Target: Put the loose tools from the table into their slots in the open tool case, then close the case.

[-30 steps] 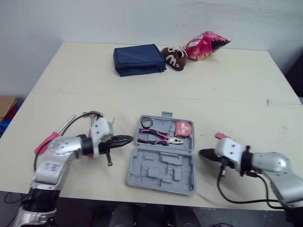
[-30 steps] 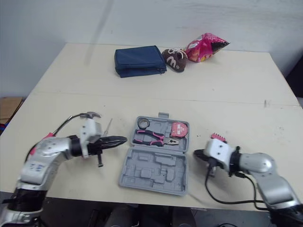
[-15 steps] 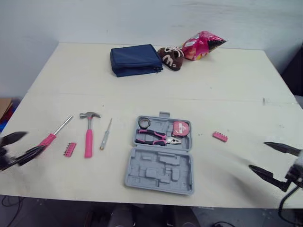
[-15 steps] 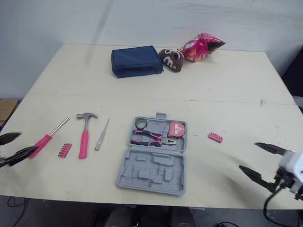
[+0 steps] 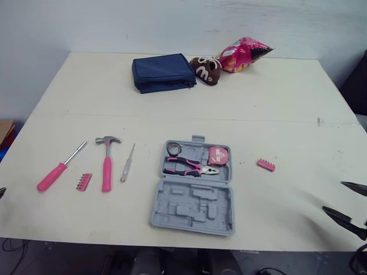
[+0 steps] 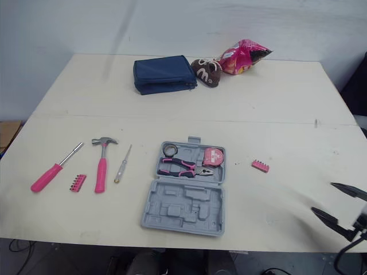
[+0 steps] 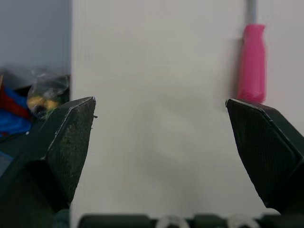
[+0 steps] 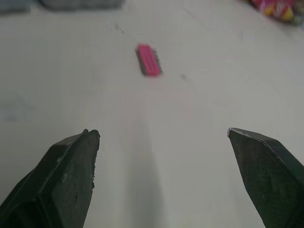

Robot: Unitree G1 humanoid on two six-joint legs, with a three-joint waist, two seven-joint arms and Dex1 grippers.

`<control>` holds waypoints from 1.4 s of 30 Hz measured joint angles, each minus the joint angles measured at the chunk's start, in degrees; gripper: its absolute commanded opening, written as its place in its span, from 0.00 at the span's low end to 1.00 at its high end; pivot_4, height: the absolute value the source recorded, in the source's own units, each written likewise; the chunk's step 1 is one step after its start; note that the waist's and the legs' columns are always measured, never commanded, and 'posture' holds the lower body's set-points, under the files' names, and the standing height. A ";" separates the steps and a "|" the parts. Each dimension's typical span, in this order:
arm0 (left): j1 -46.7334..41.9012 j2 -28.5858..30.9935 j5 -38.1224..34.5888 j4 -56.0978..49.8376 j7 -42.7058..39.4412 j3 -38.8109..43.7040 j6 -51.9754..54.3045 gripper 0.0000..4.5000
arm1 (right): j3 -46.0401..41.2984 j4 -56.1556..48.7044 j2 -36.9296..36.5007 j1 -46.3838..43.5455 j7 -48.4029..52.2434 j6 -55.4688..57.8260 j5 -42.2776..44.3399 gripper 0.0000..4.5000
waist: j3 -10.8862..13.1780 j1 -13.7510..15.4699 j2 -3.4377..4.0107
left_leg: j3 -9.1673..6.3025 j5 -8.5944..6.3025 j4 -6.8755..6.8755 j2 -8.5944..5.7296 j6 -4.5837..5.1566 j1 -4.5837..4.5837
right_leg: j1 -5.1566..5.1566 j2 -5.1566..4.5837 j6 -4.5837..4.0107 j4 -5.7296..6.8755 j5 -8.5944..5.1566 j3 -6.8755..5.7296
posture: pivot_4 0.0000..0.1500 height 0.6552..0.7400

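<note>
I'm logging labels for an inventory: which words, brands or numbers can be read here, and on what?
"m": white letter on the brown pouch.
Pink snack bag: print too blurred to read.
Pink tape measure in the tool case: label too small to read.

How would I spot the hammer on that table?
Find the open grey tool case near the front edge of the table; four loose tools lie to its left. The hammer is second from the case, between a thin pale screwdriver and a small pink bit strip. It alone has a metal claw head on a pink handle.
</note>
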 measured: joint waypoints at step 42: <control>-24.69 -39.64 4.15 -67.37 64.58 -39.79 74.51 0.70 | 20.60 -34.97 5.58 -5.42 -8.23 15.80 2.92 1.00 | -0.05 1.97 0.02 | -0.06 0.24 0.46 0.05 -0.30 0.00 | 0.27 0.44 0.12 -0.08 0.06 0.25 | 1.00 1.00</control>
